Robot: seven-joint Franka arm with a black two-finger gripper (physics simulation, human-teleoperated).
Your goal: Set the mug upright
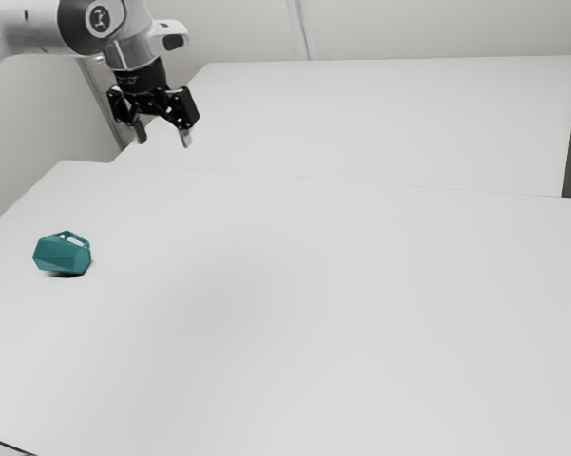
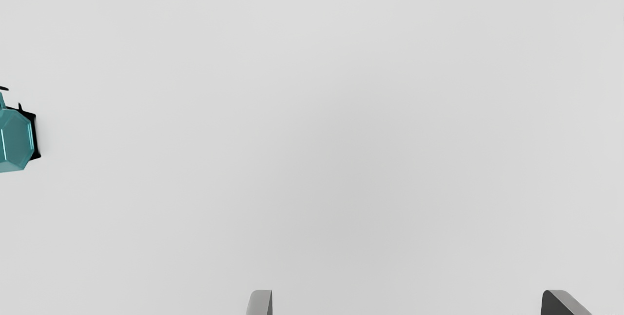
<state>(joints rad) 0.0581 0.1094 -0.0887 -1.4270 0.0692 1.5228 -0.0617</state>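
Note:
My gripper (image 1: 162, 140) hangs high above the table in the exterior view, its fingers wide apart with nothing between them. A teal faceted mug (image 1: 61, 256) lies on its side on the table near the exterior view's left edge, its handle pointing up, well below and apart from the gripper. In the wrist view, part of the mug (image 2: 15, 140) is cut off by the picture's edge, off to one side of the open gripper (image 2: 407, 300).
The white table (image 1: 314, 313) stretches under the arm toward the exterior view's right. Behind it stands another pale flat surface (image 1: 390, 123), with light walls beyond. A thin dark line crosses the exterior view's lower left corner.

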